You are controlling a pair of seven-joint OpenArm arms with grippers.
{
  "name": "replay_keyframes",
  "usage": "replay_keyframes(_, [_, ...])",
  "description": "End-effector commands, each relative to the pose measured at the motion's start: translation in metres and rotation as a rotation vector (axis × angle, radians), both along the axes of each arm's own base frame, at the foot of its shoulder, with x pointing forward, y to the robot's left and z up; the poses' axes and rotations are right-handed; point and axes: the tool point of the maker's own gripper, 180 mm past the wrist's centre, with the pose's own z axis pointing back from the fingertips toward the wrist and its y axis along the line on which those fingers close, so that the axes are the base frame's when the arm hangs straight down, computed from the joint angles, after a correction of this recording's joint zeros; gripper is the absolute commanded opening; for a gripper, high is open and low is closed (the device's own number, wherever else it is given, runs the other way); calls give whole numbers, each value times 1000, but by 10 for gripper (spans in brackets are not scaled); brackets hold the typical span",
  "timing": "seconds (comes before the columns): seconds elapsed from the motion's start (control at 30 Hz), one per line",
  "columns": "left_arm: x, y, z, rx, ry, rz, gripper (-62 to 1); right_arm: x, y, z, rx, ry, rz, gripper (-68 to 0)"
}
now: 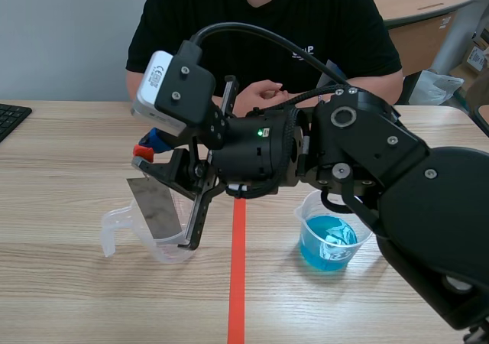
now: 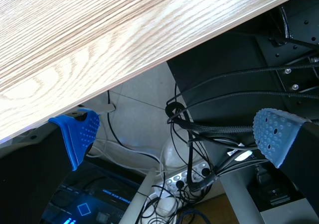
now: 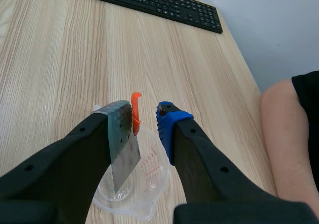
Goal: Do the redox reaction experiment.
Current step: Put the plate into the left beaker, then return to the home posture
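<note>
Flat, dull grey metal sheet [image 1: 157, 206]

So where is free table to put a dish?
Bare wood: the near strip in front of the measuring cup and the blue-liquid cup, across the tape line; between the keyboard and the measuring cup. Crowded: over the measuring cup, where the right gripper hangs.

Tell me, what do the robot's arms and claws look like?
The right arm is chunky and black, with round joints, silver bolts, a green light and a black cable over it. A white box sits by the right claw. The left claw has thick black fingers with bumpy blue pads.
</note>
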Motion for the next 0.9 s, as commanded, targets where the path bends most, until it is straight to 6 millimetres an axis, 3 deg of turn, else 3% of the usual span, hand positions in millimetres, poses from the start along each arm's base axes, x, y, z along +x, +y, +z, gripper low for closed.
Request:
replay_keyframes(0.0, [3, -3, 4, -4, -17, -2, 14, 3, 3, 14, 28, -27, 16, -489])
replay_keyframes(0.27, [3, -3, 4, -6, -17, 1, 14, -3, 7, 22, 80, -9, 42, -166])
replay_keyframes(0.43, [3, -3, 4, -6, -17, 1, 14, -22, 20, 27, 136, 35, 104, 4])
replay_keyframes(0.67, [3, -3, 4, -6, -17, 0, 14, -55, 29, 29, 213, 159, 196, 4])
replay_keyframes(0.87, [3, -3, 4, -6, -17, 0, 14, -62, 7, 63, 324, 186, 192, 4])
